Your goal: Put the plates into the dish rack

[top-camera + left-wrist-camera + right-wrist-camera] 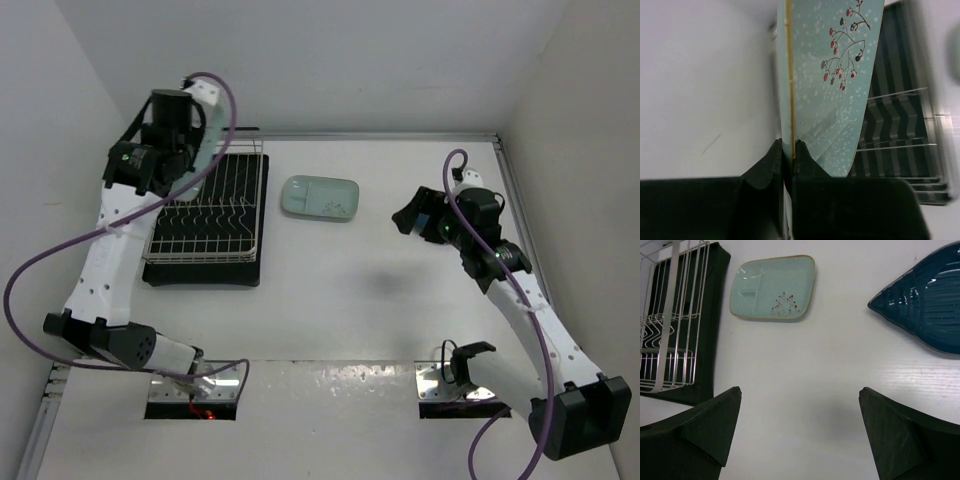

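At 10 o'clock on the table (330, 300), a wire rack (205, 215) is seen on a black tray (200, 272). Over it, a mint plate (830, 90) printed with a red-berry sprig is pinched on edge by the left gripper (788, 150). A second mint plate (320, 197) is laid flat at 12 o'clock, with a blue dish (925, 300) at its 3 o'clock. The right gripper (800, 390) is spread wide, touching neither.

White table (330, 300); white walls (350, 60) on three sides; shiny metal mounts (430, 385) at near edge
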Robot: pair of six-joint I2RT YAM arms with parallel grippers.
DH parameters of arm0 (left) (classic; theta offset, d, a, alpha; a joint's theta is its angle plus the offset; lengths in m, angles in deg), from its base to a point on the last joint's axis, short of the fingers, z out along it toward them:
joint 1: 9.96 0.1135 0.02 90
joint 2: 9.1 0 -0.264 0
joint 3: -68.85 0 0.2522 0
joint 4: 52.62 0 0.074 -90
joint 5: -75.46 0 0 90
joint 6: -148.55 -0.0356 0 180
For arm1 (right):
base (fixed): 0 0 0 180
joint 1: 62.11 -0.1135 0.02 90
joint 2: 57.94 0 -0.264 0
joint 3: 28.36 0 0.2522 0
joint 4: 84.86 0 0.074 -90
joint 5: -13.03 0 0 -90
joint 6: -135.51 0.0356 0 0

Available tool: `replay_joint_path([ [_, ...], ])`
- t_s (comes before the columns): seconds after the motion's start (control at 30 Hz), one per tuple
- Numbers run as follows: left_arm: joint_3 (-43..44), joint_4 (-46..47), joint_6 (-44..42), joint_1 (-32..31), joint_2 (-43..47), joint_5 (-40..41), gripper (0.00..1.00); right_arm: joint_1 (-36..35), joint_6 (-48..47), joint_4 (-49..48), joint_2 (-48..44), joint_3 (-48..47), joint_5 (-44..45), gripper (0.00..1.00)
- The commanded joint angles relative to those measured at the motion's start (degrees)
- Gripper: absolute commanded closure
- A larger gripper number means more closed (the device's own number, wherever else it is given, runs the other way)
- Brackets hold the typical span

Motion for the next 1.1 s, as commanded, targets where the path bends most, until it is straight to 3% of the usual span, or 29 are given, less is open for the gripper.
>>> replay_joint_path([
  [0.0,-0.42,-1.89,2.89,7.16,1.60,9.91,1.00,-2.07,2.65,1.72,-0.42,-0.36,4.89,0.00],
  [0.1,-4.80,-2.69,4.31,12.62,2.83,4.11,1.00,-3.22,2.83,1.99,0.19,-0.10,6.57,0.00],
  [0.37,-9.39,-0.33,4.31,20.79,0.30,1.46,1.00,-5.15,1.95,1.55,-0.51,3.15,8.50,0.00],
  [0.67,-11.75,3.19,4.31,21.51,-3.40,1.46,1.00,-5.06,1.51,0.50,-1.30,4.91,9.04,0.00],
  [1.07,-15.89,7.41,1.50,20.45,-5.08,8.14,1.00,-5.15,1.07,0.84,-1.12,4.65,8.77,0.00],
])
